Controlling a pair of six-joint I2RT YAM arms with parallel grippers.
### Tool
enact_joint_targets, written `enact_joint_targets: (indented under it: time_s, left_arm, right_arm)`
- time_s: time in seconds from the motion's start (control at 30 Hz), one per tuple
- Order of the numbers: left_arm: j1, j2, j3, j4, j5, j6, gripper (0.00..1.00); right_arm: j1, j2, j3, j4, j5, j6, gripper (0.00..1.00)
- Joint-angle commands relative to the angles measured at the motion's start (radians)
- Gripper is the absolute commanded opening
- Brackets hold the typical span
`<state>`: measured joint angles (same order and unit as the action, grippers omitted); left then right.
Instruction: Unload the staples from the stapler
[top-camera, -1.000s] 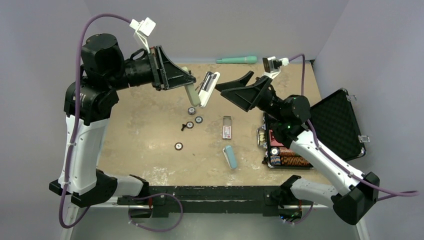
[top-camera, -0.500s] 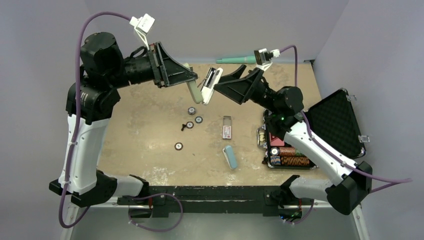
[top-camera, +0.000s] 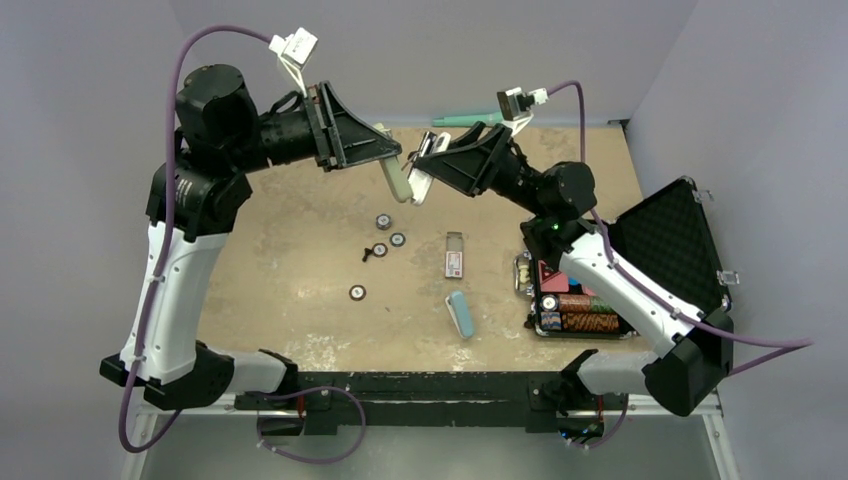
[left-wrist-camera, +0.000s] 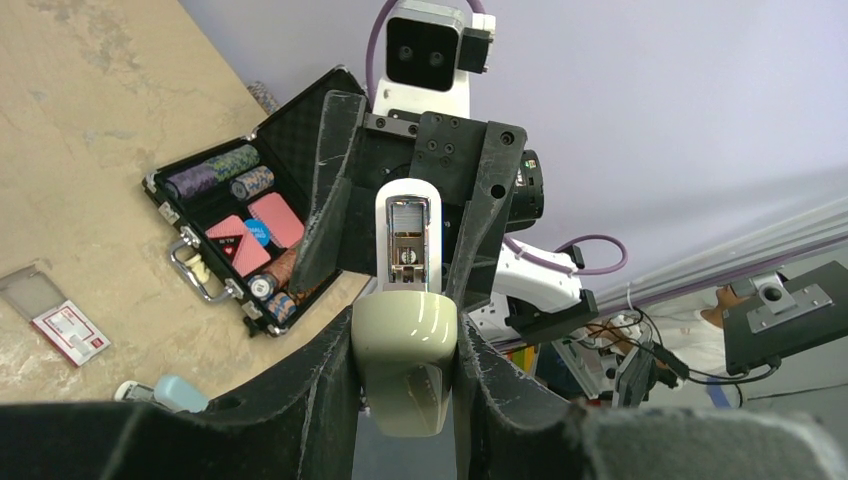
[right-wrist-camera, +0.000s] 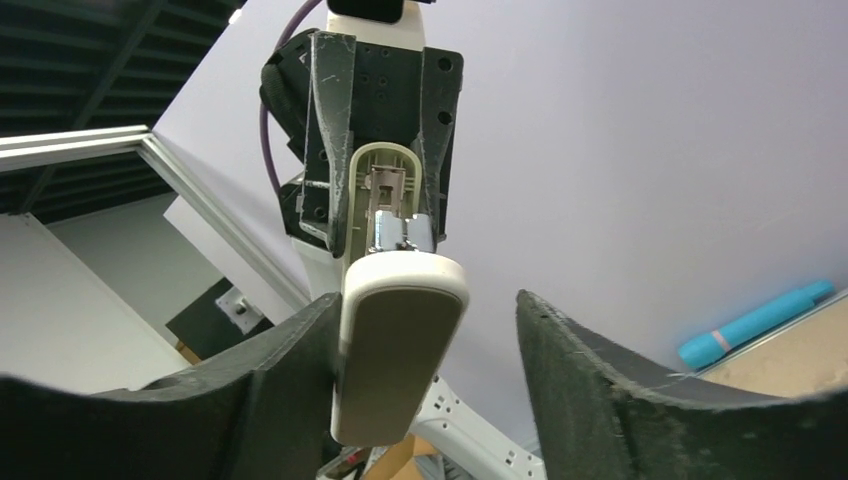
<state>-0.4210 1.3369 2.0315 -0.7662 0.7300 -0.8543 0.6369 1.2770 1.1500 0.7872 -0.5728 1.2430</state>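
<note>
The stapler is pale green and white and hangs open in the air above the table's back. My left gripper is shut on its green body; the chrome staple channel points away from it. My right gripper is open, its jaws either side of the white hinged arm. The left finger touches that arm and the right finger stands apart from it. I cannot tell whether staples lie in the channel.
An open black case with poker chips and cards lies at the right. A small staple box, a blue eraser-like piece, several small round pieces and a teal pen lie on the tan table.
My right gripper has moved left toward the stapler and now has its jaws round the white arm. My left gripper has shifted slightly right with the stapler in it.
</note>
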Motion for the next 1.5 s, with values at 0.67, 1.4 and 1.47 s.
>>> enact_joint_targets:
  time_s: [0.67, 1.4, 1.47]
  left_arm:
    - [0.007, -0.159, -0.168, -0.014, -0.164, 0.031, 0.95]
    - [0.007, -0.340, -0.495, -0.331, -0.599, 0.154, 0.79]
    - [0.007, -0.338, -0.541, -0.320, -0.608, 0.158, 0.74]
  right_arm:
    - [0.012, -0.021, -0.012, -0.023, -0.009, 0.004, 0.00]
    - [0.013, 0.153, -0.023, -0.824, 0.086, -0.246, 0.00]
    - [0.012, 0.192, 0.006, -0.911, 0.135, -0.267, 0.00]
